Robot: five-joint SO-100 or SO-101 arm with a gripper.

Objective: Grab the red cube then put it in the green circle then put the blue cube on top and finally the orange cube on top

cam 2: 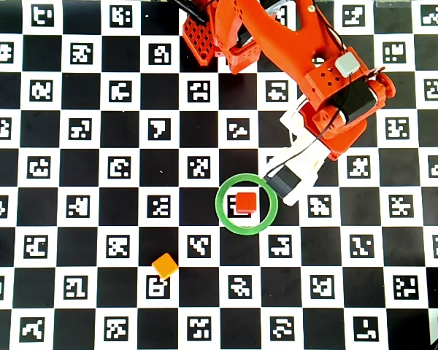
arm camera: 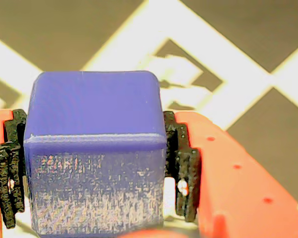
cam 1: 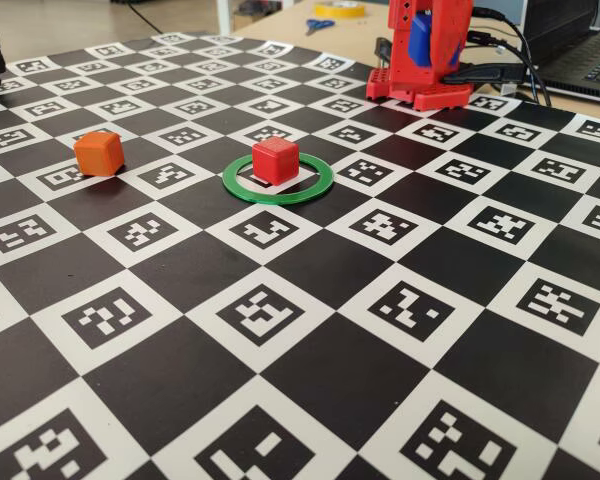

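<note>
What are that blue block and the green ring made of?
The blue cube, clamped in the gripper, looks like matte plastic, probably 3D printed: the wrist view shows a grainy front face, rounded edges and a faint seam. The green circle seems thin, flat plastic with a slight sheen, though that is less certain.

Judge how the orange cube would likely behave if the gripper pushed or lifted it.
The orange cube sits flat on the checkered board, so it would probably slide, not roll. Its solid, rounded-edge look suggests it is stiff and unlikely to deform. Being small, it is probably light.
</note>
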